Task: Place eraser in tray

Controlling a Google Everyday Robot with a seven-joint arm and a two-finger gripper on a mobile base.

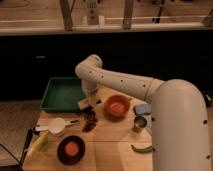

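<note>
tray (60, 95): green plastic, smooth
worktop (115, 145): pale wood, matt
cup (139, 123): shiny metal
hand (89, 106), near the worktop's far edge: dark, matt

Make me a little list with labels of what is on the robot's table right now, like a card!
pincer: low at the tray's right edge, above the eraser
eraser: pale block beside the tray's right rim
tray: green, back left of table
orange bowl: right of the pincer
dark plate: front, something orange on it
metal cup: right side
green vegetable: front right
</note>
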